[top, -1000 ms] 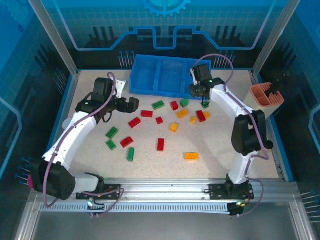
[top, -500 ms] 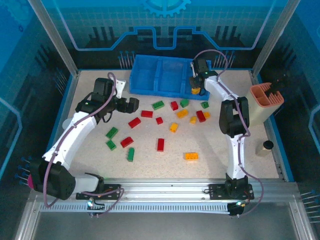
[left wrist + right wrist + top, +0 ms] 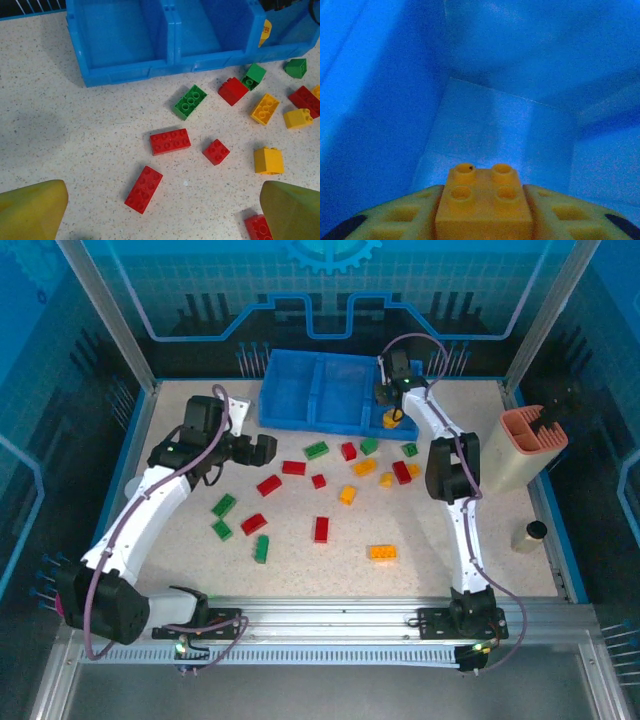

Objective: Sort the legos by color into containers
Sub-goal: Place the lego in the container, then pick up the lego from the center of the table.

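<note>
Your right gripper [image 3: 388, 410] hangs over the tray's [image 3: 290, 400] right compartment [image 3: 495, 120] with a yellow brick [image 3: 484, 202] pinched between its fingers, both pads against the brick's flanks and its studs facing the wrist camera. The compartment floor lies straight beyond the brick along the fingers' line, so in my judgement the drop needs only a release. Your left gripper [image 3: 262, 448] stands spread wide above the red bricks [image 3: 170, 141], short of the tray.

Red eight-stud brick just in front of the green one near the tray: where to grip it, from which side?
From above, pinch the red brick across its two long side walls, mid-length. It lies flat, studs up, with bare table along both long sides.
</note>
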Controlling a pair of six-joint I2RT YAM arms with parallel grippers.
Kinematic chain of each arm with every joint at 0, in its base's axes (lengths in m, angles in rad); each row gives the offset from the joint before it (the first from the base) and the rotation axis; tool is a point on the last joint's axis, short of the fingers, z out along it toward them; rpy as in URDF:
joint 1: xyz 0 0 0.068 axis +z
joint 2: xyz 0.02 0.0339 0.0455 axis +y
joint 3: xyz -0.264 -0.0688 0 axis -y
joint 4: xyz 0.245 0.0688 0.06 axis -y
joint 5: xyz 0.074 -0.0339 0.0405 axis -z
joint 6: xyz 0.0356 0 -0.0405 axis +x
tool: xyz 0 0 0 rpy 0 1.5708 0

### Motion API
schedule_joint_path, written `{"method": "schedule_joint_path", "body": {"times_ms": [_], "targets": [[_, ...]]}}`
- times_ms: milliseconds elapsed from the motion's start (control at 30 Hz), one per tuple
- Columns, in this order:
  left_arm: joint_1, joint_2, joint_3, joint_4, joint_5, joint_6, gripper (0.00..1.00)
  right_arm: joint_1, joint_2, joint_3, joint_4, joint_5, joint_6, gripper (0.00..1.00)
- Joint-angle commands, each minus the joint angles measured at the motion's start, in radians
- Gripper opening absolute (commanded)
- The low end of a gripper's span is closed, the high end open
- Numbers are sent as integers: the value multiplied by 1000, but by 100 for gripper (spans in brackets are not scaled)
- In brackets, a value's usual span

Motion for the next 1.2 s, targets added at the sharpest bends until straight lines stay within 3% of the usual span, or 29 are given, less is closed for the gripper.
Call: {"method": "schedule_joint_path", "body": {"times_ms": [0, 133, 400, 667, 767, 1000, 1167], "targets": [[-7, -34, 14, -9, -9, 22, 99, -9, 9, 47, -23, -12, 18, 54], [-7, -31, 13, 2, 3, 12, 99, -4, -80, -54, 18, -15, 10, 62], [-8, -39, 5, 11, 19, 5, 100, 31, -387, -352, 25, -37, -1, 61], [-8, -41, 1, 16, 32, 5, 99, 82, -684, -745, -54, -12, 240, 58], [-8, -38, -1, 19, 47, 2, 99, 83, -764, -872, -49, -76, 329, 58], [-8, -31, -3, 19, 58, -2, 99, 98, -818, -1060, -35, -185, 469, 60], [-8, -31, -4, 18, 58, -5, 99, 129, -765, -1097, -61, -175, 516, 58]]}}
